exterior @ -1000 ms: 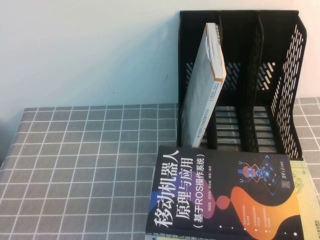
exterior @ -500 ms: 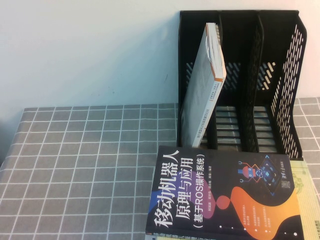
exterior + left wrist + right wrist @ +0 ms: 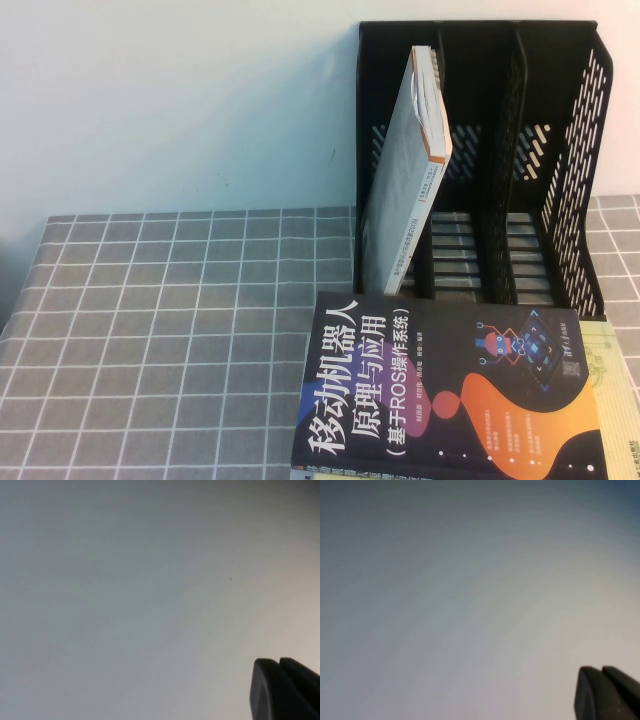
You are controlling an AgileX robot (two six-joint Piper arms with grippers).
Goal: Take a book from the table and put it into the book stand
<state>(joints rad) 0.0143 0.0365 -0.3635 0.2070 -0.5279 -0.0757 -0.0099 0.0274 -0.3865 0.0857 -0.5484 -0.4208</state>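
The dark navy book (image 3: 450, 400) with orange and purple blobs and a white Chinese title lies flat on the grid-cloth table (image 3: 150, 330), at the front right, just in front of the black book stand (image 3: 560, 150). Neither arm shows in the high view. My left gripper (image 3: 279, 662) shows only in the left wrist view, its two dark fingertips together, facing a blank pale wall. My right gripper (image 3: 601, 670) shows the same in the right wrist view, fingertips together and holding nothing.
A white-grey book with an orange edge (image 3: 405, 180) leans in the stand's leftmost slot. A yellow-green book (image 3: 612, 370) lies under the dark book, showing at its right edge. A pale wall stands behind the table.
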